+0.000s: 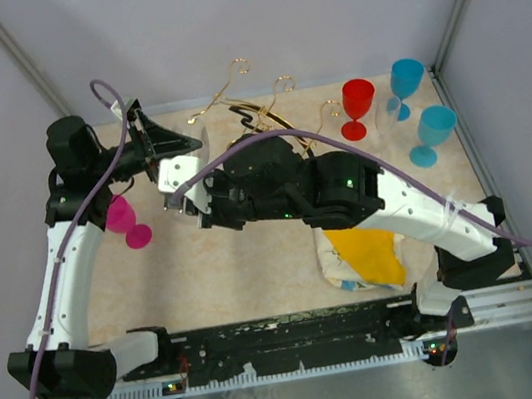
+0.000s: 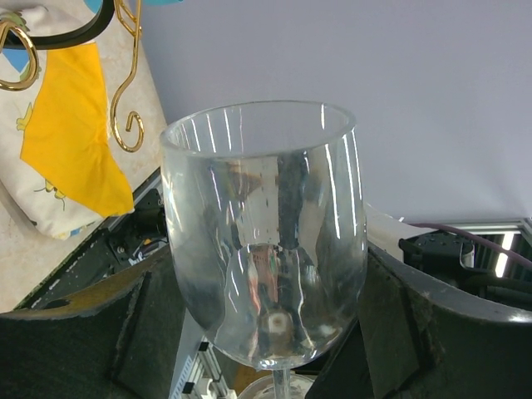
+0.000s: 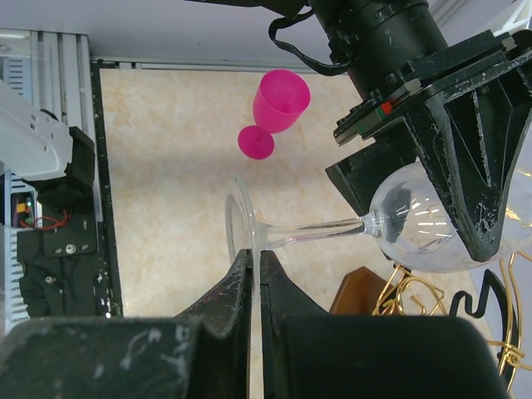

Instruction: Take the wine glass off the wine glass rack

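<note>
A clear wine glass (image 3: 411,229) lies level in the air between my two grippers. My left gripper (image 2: 266,283) is around its bowl (image 2: 262,233), with a finger (image 2: 83,332) on each side. My right gripper (image 3: 255,259) is shut on the rim of the glass's foot (image 3: 241,224). In the top view the left gripper (image 1: 176,156) and right gripper (image 1: 181,199) meet just left of the wine glass rack (image 1: 252,100). Its gold hooks (image 2: 126,79) and brown wooden base (image 3: 359,291) sit beside and below the glass. The top view barely shows the glass.
A pink glass (image 1: 126,224) stands upright at the left, also in the right wrist view (image 3: 278,104). A red glass (image 1: 357,104) and two blue glasses (image 1: 405,81) (image 1: 434,129) stand at the back right. A yellow and white cloth (image 1: 366,256) lies near the front.
</note>
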Tool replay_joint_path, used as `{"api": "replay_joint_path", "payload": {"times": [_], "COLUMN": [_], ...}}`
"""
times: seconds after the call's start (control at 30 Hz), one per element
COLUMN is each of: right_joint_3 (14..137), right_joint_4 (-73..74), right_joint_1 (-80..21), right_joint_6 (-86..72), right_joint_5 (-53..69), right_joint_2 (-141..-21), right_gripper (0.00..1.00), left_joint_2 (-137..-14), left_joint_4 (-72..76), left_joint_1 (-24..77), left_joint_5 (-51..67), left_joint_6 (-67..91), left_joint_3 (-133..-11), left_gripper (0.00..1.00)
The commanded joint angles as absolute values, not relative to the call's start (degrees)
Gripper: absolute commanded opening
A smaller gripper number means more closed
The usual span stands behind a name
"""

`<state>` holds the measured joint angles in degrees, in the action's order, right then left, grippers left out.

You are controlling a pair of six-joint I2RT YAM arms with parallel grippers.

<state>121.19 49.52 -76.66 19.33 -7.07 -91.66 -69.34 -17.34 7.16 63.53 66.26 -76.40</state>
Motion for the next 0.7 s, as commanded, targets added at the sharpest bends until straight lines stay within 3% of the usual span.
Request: {"api": "replay_joint_path", "payload": {"times": [0.0,0.27,0.47,0.6,0.67], "right_joint_3": [122.29,121.75,120.26,119.51,119.05], "right_joint_4": [47.59,47.59,47.16,46.54,46.31], "right_joint_1": [-77.43,-77.69,-77.71,-77.78,-77.78], "right_joint_6": [22.16,22.06,21.93,21.23,19.81], "right_joint_5": [-7.78,-7.85,-8.29,-9.29,-10.86], "right_joint_2": [-88.45,-87.58,-86.49,-85.76,-85.12], "right_gripper": [0.0,0.0,0.0,0.0,0.24], "left_joint_2": [-68.77,-68.82,-68.35,-68.29,-68.56], "left_joint_4": [-14.59,-12.24,-11.46,-11.21,-12.23], "left_joint_1": [7.27,7.12,7.14,7.14,7.05], "left_joint_5": [63.06,62.67,62.69,62.11,61.12], "left_joint_6": [68.06,69.74,70.29,70.3,68.84], "left_joint_3": [-77.54,-77.13,-76.28,-76.47,-77.54], "left_gripper": [0.82,0.84,0.61,0.56,0.54]}}
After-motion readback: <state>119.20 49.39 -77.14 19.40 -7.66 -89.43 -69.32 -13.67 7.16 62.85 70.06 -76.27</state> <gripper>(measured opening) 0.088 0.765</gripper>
